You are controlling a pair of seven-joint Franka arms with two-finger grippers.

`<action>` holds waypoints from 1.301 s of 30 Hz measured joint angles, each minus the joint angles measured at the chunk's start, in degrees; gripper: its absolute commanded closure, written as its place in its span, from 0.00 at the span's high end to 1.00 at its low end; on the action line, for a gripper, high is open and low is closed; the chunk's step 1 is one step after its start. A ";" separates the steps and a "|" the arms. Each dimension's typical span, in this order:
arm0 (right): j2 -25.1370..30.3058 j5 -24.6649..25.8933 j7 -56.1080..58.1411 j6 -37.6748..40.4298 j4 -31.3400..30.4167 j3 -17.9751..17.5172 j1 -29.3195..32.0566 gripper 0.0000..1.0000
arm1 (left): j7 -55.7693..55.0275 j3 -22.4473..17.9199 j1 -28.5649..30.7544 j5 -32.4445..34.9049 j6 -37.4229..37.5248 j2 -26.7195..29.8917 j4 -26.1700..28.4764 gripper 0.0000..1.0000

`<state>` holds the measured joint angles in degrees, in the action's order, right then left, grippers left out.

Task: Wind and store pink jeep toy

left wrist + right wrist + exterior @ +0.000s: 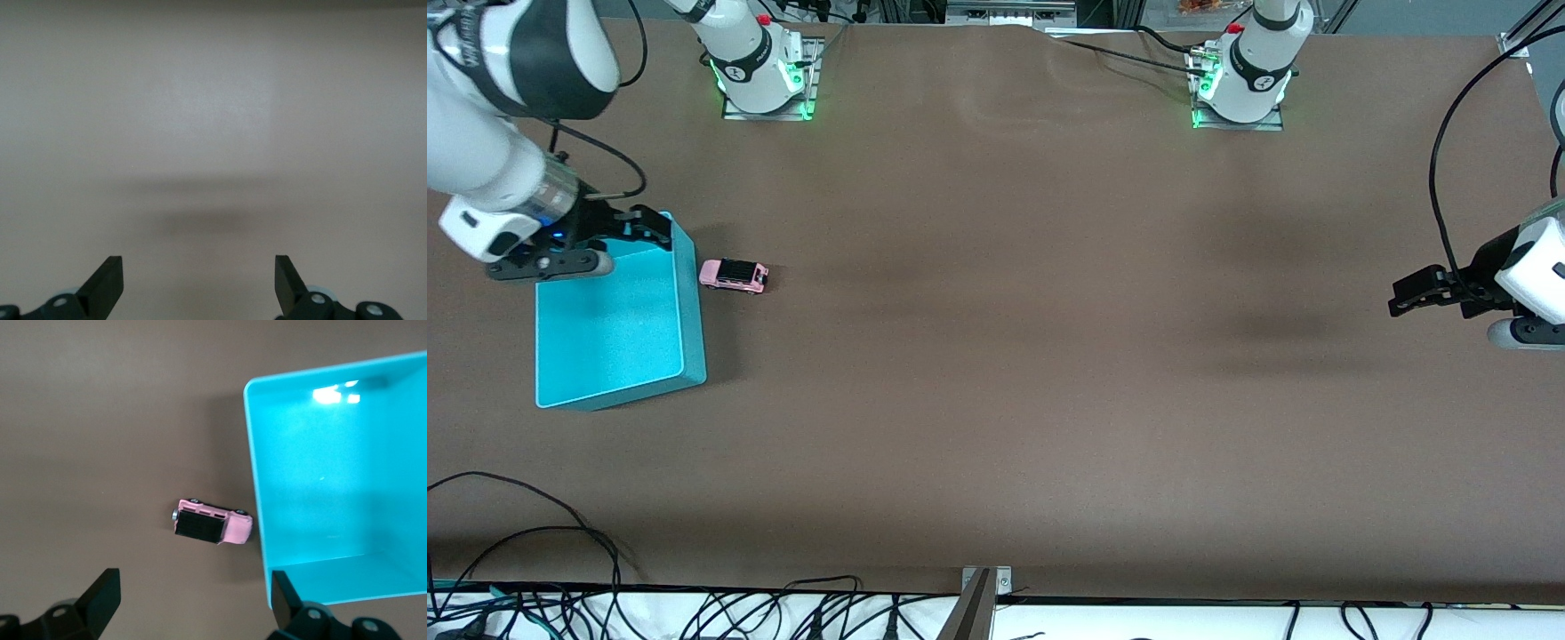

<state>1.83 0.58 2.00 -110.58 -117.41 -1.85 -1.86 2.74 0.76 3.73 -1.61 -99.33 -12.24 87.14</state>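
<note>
I am seeing both jaws standing wide, empty: right gripper (654, 227) over the turquoise plastic box (614, 329), left gripper (1405, 298) waiting over bare brown table (1005, 356). Small pink jeep toy (734, 276) is sitting upright beside the box, long axis along the table's length.

Even overhead light; soft shadows fall on the brown matte table (996, 356). Glare spots the glossy turquoise plastic box (333, 393); the left wrist view is hazy.

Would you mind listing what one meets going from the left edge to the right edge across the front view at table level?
Right gripper, open over the turquoise box's corner → turquoise box → pink jeep toy beside the box on the table → a long stretch of bare brown table → left gripper, open, waiting over the table.
</note>
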 measured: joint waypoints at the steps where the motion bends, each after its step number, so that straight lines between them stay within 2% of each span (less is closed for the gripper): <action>1: 0.14 0.00 -0.24 -0.77 -0.99 -0.17 0.00 1.00 | -0.01 0.00 0.00 0.00 0.00 0.00 0.00 1.00; 14: 1.47 0.00 -0.95 -13.94 -13.50 -0.62 -0.03 1.00 | -0.08 0.00 0.01 0.00 0.00 0.00 0.03 1.00; 30: 1.80 0.00 -1.37 -26.52 -26.32 -0.62 -0.02 1.00 | -0.50 0.00 0.00 0.00 0.01 0.00 0.04 1.00; 34: 1.79 0.00 -4.08 -28.26 -27.68 -0.62 -0.02 0.97 | -0.53 0.00 0.00 0.00 0.05 0.00 0.04 1.00; 39: 1.29 -0.01 -13.06 -33.36 -29.16 -0.62 -0.01 0.97 | -0.56 0.00 0.00 0.00 0.05 0.00 0.04 1.00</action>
<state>3.12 0.58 -11.06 -143.94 -146.57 -2.47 -1.87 2.17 0.76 3.73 -1.61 -99.27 -12.24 87.18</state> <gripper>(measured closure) 0.018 0.000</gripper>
